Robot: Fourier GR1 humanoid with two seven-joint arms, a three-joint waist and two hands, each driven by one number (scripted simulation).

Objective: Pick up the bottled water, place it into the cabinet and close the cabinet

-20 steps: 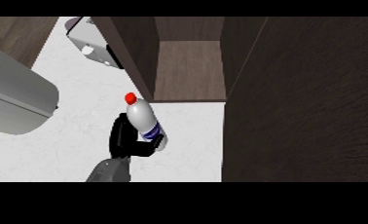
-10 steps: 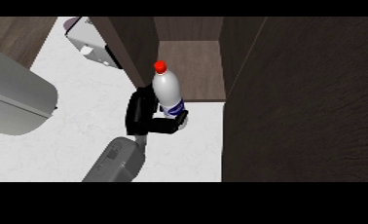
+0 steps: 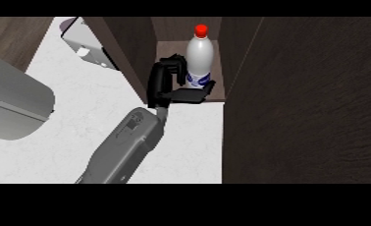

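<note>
The water bottle (image 3: 198, 58), white with a red cap and a blue label, stands upright inside the open compartment of the dark wood cabinet (image 3: 132, 48). My left hand (image 3: 161, 83) is shut on its lower part from the left: fingers curl round the far side and the thumb crosses the near side. Whether the bottle's base rests on the cabinet floor is hidden by the hand. The cabinet door (image 3: 297, 102) stands open, a large dark panel filling the right side. My right hand does not show.
A big grey rounded object (image 3: 20, 103) sits on the white counter (image 3: 80, 102) at the left edge. A light grey object (image 3: 85, 47) lies against the cabinet's left outer wall. My grey forearm (image 3: 123, 146) crosses the counter from the lower edge.
My left hand has carried the bottle forward and to the right, from over the counter into the cabinet opening. The forearm has stretched further into view.
</note>
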